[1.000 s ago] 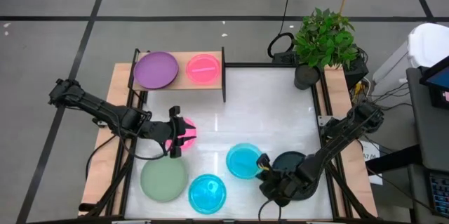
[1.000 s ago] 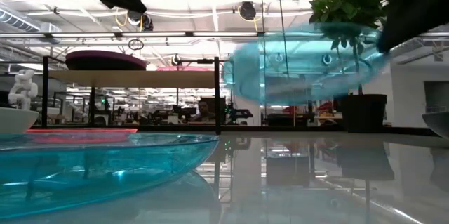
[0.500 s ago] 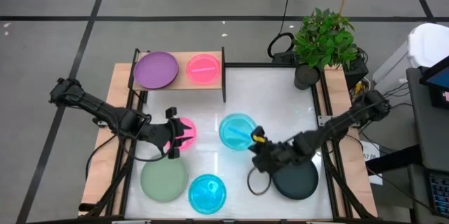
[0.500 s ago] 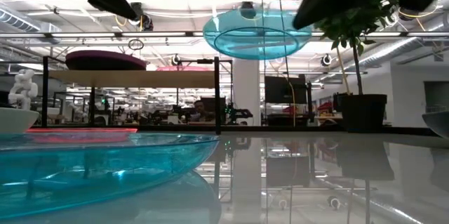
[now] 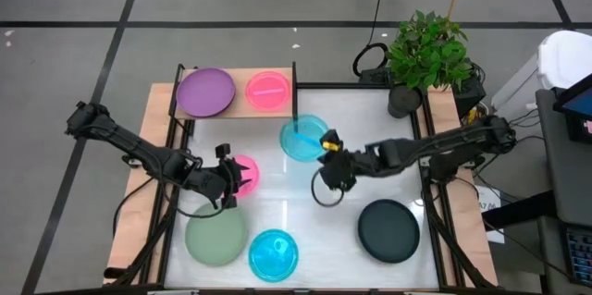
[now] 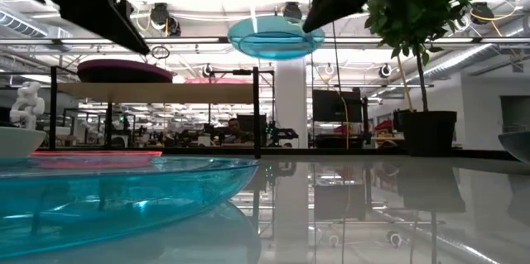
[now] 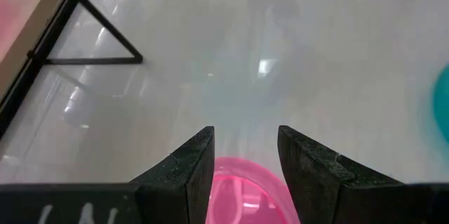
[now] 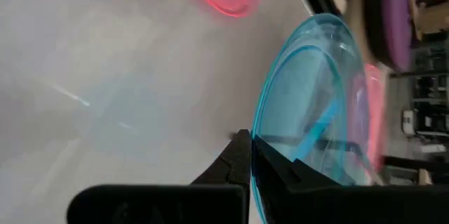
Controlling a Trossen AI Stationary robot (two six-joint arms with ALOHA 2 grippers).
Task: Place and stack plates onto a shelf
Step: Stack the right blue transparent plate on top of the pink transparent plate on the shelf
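Observation:
My right gripper (image 5: 325,145) is shut on a cyan plate (image 5: 304,138) and carries it in the air just off the shelf's (image 5: 236,110) right end. The low view shows this plate (image 6: 275,36) above shelf height. The light-wood shelf bears a purple plate (image 5: 205,92) and a pink plate (image 5: 268,90). My left gripper (image 7: 245,147) is open over a second pink plate (image 5: 244,174) that lies flat on the table, one finger on either side of its edge (image 7: 242,178). A sage-green plate (image 5: 216,235), another cyan plate (image 5: 274,254) and a black plate (image 5: 388,230) lie flat on the table. My right gripper pinches the cyan plate's rim (image 8: 257,127) between its two fingers, on the side toward the table's right. The fingers come in slanting down from the right. The plate is lifted clear of everything and sticks out beyond the fingers toward the shelf, about level in the low view.
A potted plant (image 5: 425,55) stands at the table's far right corner. The shelf's black posts (image 5: 295,101) rise beside the carried plate. Bare white tabletop (image 5: 361,129) lies between the shelf and the plant.
My right gripper has lifted the cyan plate from beside the black plate near the table's near edge and carried it up and toward the far left, to the shelf's right end. My left gripper has sunk a little over the pink plate on the table.

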